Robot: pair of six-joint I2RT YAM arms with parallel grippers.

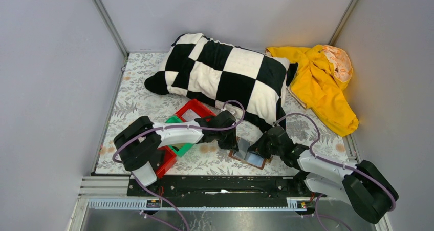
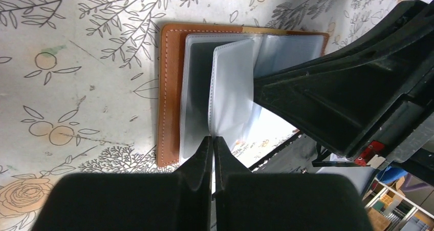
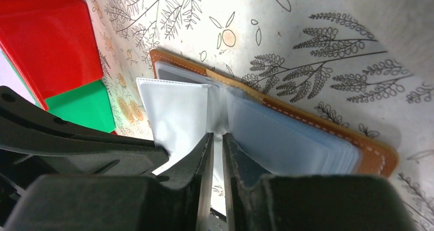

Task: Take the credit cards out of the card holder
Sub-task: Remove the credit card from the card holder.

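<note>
Flowered cloth covers the counter (image 1: 128,98). A black-and-white pillow (image 1: 220,72) lies along its far edge, with a yellow garment (image 1: 320,82) in the far right corner. Toward the near left corner stand a red bin (image 3: 46,36) and a green bin (image 3: 82,110), probably there to receive things. The card holder (image 1: 249,154) lies open close to the middle of the near edge, brown cover down, so its clear pages face up to both arms. The left claw (image 2: 212,139) is fully closed and seems to pinch the edge of one raised sleeve (image 2: 233,87), I think to keep this page lifted. The right claw (image 3: 216,136) is almost closed, with only a thin gap, and is opening at the pages near the fold. No card is out yet. Whether the pages contain cards I cannot tell.
</note>
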